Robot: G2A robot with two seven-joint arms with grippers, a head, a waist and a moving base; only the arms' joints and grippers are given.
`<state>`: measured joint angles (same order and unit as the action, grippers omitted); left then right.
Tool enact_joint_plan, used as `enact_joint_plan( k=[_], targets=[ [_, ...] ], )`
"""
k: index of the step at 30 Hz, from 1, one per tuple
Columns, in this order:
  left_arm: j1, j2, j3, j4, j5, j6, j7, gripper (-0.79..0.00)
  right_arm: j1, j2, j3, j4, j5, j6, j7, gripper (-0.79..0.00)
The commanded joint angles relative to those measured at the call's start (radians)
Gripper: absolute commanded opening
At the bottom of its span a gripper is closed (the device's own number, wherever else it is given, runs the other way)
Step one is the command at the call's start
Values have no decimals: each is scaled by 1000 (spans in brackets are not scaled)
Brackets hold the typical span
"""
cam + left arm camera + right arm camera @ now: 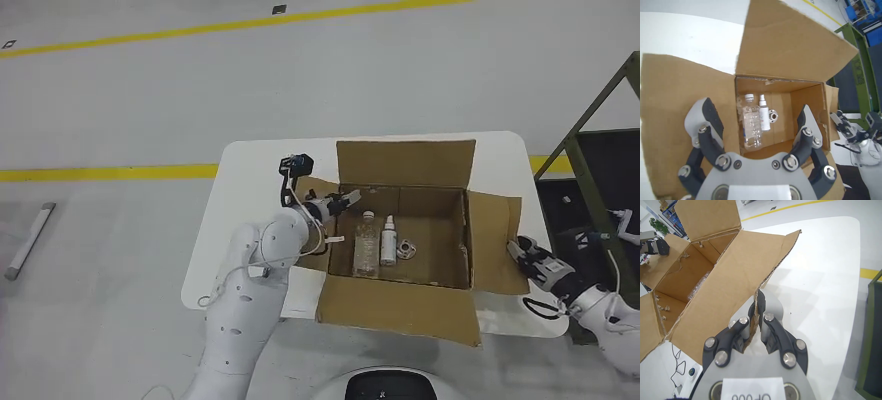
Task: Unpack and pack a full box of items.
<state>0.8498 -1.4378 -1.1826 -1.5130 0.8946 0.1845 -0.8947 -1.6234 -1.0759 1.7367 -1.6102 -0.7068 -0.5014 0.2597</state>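
Observation:
An open cardboard box stands on the white table with all flaps folded out. Inside, toward its left wall, lie a clear plastic bottle, a white spray bottle and a small metal flange. My left gripper hovers open over the box's left rim; its wrist view looks down on the clear bottle, the spray bottle and the flange. My right gripper is shut on the edge of the right flap, at the box's right side.
A green metal rack stands just right of the table, close to the right arm. The tall back flap rises behind the box. A black cable lies on the floor below the table's edge.

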Motion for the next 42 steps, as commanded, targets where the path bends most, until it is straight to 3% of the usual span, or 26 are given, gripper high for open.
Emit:
enact_joint_plan(
  k=[1,7,9,10,18,27,28,29,31,34,38,42],
  targets=[
    [3,1,-1,8,10,12,3,0,2,0,0,1,-2,0,0,-785],
    [16,0,7,8,15,51,26,0,3,2,2,7,-7,0,3,-763],
    [11,-2,13,0,-1,34,40,0,6,2,5,6,-7,1,-4,-511],
    [10,-3,13,-4,-26,21,55,0,9,2,10,3,-9,3,-22,0],
    [-20,-26,48,-23,-218,14,129,0,-3,-2,66,-38,-62,33,-223,0],
    [-17,-41,158,-17,-270,4,68,0,-76,-7,184,-227,-131,155,-354,0],
    [-17,-40,174,-15,-250,6,53,0,-83,-7,193,-248,-149,156,-349,-240],
    [-17,-40,188,-11,-226,6,37,0,-89,-6,201,-267,-171,155,-338,-406],
    [-15,-41,203,-9,-230,7,15,0,-99,-5,209,-298,-190,151,-317,-526],
    [-25,-37,239,13,-144,-5,-32,0,-108,-3,210,-350,-258,128,-285,-767],
    [-37,-34,286,47,-8,-2,-48,0,-116,-2,181,-386,-338,90,-276,-785],
    [-35,-35,289,52,-6,0,-49,0,-128,-4,133,-385,-393,78,-287,-785]
  ],
)
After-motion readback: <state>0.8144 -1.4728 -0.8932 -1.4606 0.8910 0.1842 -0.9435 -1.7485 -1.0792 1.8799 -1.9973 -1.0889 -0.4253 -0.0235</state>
